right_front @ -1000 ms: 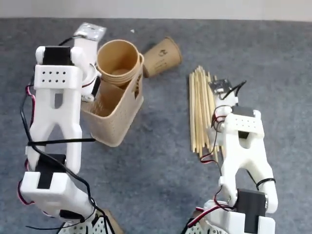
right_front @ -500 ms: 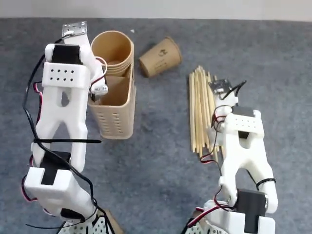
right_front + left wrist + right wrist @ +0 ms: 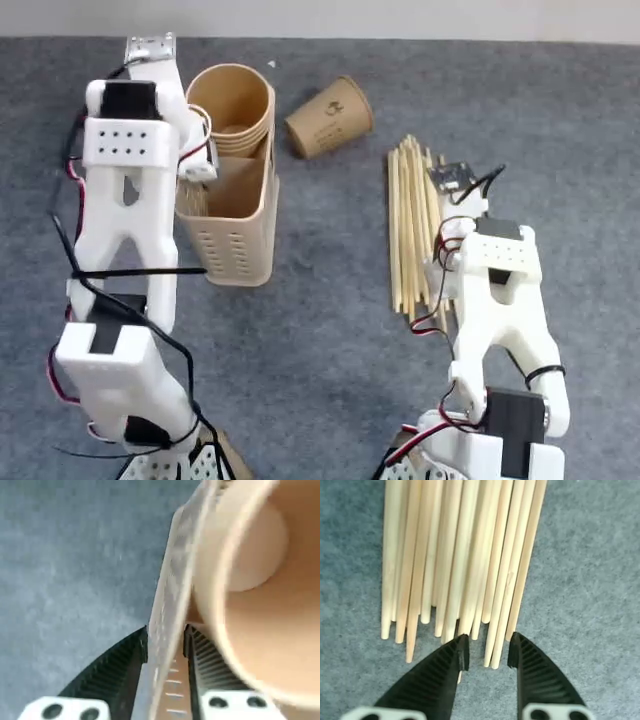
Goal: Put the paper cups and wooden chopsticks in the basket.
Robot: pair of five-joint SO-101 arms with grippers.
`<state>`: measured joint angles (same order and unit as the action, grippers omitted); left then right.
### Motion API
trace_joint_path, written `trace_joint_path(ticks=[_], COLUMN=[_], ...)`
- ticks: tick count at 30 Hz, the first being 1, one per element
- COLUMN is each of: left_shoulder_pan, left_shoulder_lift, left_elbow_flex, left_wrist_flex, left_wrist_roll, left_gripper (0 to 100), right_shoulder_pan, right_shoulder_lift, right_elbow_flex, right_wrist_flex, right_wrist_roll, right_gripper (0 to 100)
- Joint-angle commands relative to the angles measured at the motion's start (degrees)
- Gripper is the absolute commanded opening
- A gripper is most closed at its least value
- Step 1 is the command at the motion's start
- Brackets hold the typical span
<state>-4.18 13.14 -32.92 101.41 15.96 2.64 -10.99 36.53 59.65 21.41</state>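
High view: the basket [image 3: 240, 225] stands on the grey table [image 3: 320, 350], with the stacked paper cups [image 3: 232, 105] seated in its far end. The loose paper cup [image 3: 330, 117] lies on its side just beside the basket, apart from it. The chopsticks [image 3: 412, 225] lie in a loose bundle, well apart from the basket. Your left arm [image 3: 120, 200] sits at the basket's outer wall, and your right arm [image 3: 500, 290] is over the near end of the bundle.

Left wrist view: the left gripper [image 3: 165, 642] is parted around the basket's thin perforated wall, one jaw on each side. A cup of the stack presses close against the inner jaw. Judge the wall as light, flexible plastic. It will bend and tip under a one-sided hold, so keep the grip low and the motions slow.

Right wrist view: the right gripper [image 3: 487, 650] is parted narrowly and holds nothing, and the stick ends lie just ahead of its tips. Treat the sticks as light, stiff, smooth and prone to rolling or fanning apart. Take a few near mid-length, squarely across, not at the tips. The loose cup is thin paper and crushes easily, so pinch its rim gently
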Motion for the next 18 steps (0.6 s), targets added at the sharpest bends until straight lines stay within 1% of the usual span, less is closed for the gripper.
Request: trace_joint_path(ticks=[1, 7, 10, 12, 14, 16, 18], left_shoulder_pan=[-0.13, -0.66, -3.38, -4.18, -4.18, -3.47, -2.68], left_shoulder_lift=[-7.16, -14.81, -20.97, -27.12, -34.95, -44.18, -54.20], left_elbow_flex=[-9.89, -31.16, -34.07, -31.16, -24.92, -15.08, -2.33], left_wrist_flex=[-0.09, 0.26, 0.26, 0.26, 0.26, 0.26, 0.00], left_wrist_roll=[-5.89, -14.15, -16.62, -17.85, -19.69, -20.75, -21.80], left_gripper=[15, 15, 15, 11, 7, 6, 6], right_shoulder_pan=[-0.57, -0.57, -0.57, -0.57, -0.75, -1.27, -2.24], right_shoulder_lift=[-2.42, -2.42, -2.59, -2.95, -2.95, -2.95, -2.95], right_elbow_flex=[-0.22, -0.31, -0.22, -0.22, -0.22, -0.22, -0.22], right_wrist_flex=[-0.22, -0.22, -0.31, -0.48, -0.57, -0.57, -0.66], right_wrist_roll=[0.18, 0.18, 0.09, 0.00, -0.09, -0.09, -1.05], right_gripper=[13.9, 13.9, 13.9, 13.9, 13.9, 13.9, 13.9])
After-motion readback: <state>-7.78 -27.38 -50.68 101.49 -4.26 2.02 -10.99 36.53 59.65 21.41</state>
